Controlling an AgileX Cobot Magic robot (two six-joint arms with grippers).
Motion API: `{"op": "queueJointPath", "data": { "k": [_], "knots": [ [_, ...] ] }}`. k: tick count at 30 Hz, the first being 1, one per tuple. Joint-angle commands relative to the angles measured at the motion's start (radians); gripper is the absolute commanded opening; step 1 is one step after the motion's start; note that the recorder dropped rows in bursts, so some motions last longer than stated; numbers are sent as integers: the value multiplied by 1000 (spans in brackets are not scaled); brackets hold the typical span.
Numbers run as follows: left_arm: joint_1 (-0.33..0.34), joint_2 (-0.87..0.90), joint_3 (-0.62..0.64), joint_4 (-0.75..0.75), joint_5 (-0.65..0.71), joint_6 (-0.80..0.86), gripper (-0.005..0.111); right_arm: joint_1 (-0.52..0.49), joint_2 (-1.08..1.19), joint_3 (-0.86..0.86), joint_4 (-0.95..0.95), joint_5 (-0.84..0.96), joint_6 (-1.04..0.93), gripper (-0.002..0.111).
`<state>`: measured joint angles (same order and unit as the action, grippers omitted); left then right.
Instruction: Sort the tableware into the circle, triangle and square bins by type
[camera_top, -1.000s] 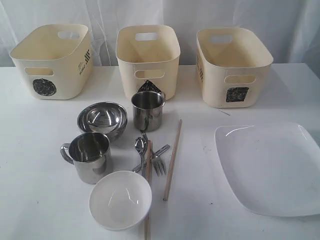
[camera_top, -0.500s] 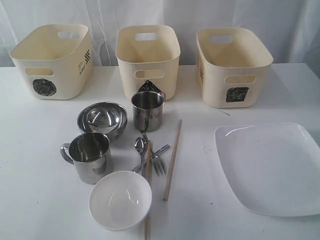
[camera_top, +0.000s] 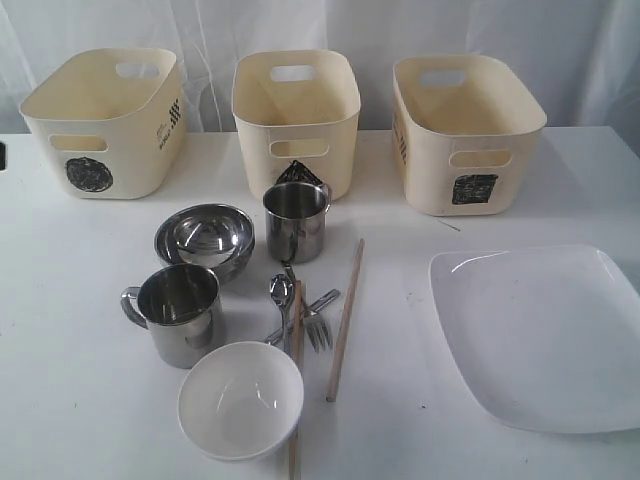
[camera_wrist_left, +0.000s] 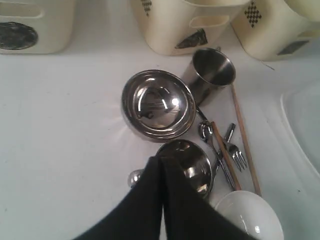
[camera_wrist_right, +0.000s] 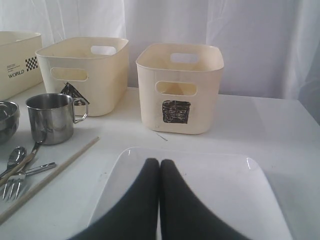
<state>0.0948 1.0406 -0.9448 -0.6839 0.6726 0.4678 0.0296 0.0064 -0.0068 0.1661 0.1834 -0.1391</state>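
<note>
Steel mugs (camera_top: 180, 320), bowls (camera_top: 205, 240) and cutlery (camera_top: 315, 325) lie unsorted on the bench (camera_top: 80, 420) just ahead of the shut, empty left hand (camera_wrist_left: 161, 164), the white plate (camera_top: 540, 340) below the shut right hand (camera_wrist_right: 159, 164), and the tubs (camera_top: 296, 110) beyond look unfilled.

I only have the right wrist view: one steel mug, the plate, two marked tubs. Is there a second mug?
Observer: Yes, a second steel mug stands beside the white bowl, low in the exterior view.
Operator: Which bin is cut off at my edge?
Observer: The circle bin, a scribbled circle on its face.
Operator: And my other arm?
Observer: The left gripper is shut, its tip over that mug's rim in the left wrist view.
</note>
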Motion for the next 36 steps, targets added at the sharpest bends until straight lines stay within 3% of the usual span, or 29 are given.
{"op": "queueJointPath", "data": {
  "k": [1,4,6,14,26,36],
  "knots": [
    [-9,280,-166,-79,106,154,29,2,-6,7,-1,-5,5,0],
    [-42,413,-244,-69,104,193,54,2,-6,7,-1,-5,5,0],
    [-69,486,-281,-40,104,195,63,2,-6,7,-1,-5,5,0],
    [-207,668,-354,273,76,75,61,2,-6,7,-1,-5,5,0],
    [-317,712,-361,314,82,67,61,2,-6,7,-1,-5,5,0],
    [-340,712,-361,333,155,60,61,2,-6,7,-1,-5,5,0]
  ]
}}
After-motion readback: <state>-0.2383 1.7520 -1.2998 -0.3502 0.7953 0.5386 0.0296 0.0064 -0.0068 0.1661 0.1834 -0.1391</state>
